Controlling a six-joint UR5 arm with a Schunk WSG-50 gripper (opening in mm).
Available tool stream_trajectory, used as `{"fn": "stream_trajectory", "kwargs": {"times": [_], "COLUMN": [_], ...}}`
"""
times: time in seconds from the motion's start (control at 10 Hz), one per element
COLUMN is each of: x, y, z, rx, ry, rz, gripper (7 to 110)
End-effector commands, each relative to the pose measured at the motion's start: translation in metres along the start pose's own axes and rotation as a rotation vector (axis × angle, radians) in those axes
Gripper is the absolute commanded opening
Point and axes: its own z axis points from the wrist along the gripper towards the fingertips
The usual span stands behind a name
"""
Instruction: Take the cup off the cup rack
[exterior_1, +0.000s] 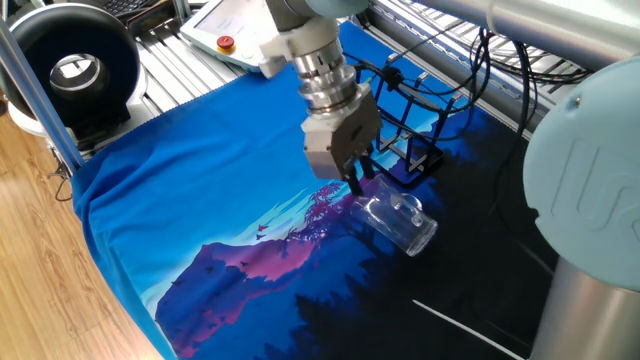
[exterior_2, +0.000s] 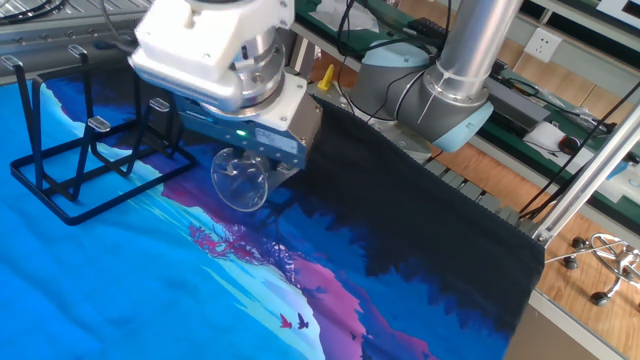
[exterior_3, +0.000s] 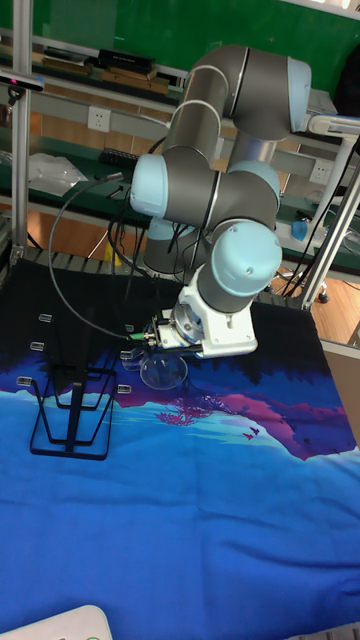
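Pincer (exterior_1: 354, 184) tilted, hanging low over the cloth-covered surface (exterior_1: 200, 190). Fingers dark, close together; cannot tell whether clenched or released. Nothing seen between them.

Cup (exterior_1: 398, 221) lies on its side on the cloth, just beyond and below the pincer tips, off the rack. In the other fixed view its round end (exterior_2: 240, 181) shows right under the pincer body.

Cup rack (exterior_1: 405, 140) stands upright behind the pincer, near it, no cup on its pegs.

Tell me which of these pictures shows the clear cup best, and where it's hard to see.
One fixed view: the cup lies sharp on its side by the cup rack. The other fixed view: only its round end, the gripper hiding the rest. Tall fixed view: small and faint.
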Motion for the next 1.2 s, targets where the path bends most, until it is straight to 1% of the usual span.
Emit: {"fn": "stream_trajectory", "kwargs": {"times": [0.0, 0.1, 0.3, 0.5, 0.6, 0.7, 0.8, 0.9, 1.1], "x": [0.012, 0.009, -0.005, -0.024, -0.032, -0.032, -0.017, -0.002, 0.009], "y": [0.010, 0.007, 0.003, 0.011, 0.015, 0.018, 0.022, 0.026, 0.028], "z": [0.011, 0.011, 0.009, 0.015, 0.018, 0.021, 0.023, 0.024, 0.027], "rx": [-0.031, -0.017, 0.001, -0.017, -0.020, -0.020, -0.039, -0.064, -0.072], "ry": [0.038, 0.030, -0.009, -0.047, -0.050, -0.038, 0.023, 0.078, 0.121], "rz": [-0.042, -0.045, -0.066, -0.095, -0.098, -0.099, -0.101, -0.128, -0.134], "gripper": [44, 44, 44, 44, 44, 44, 44, 44, 44]}}
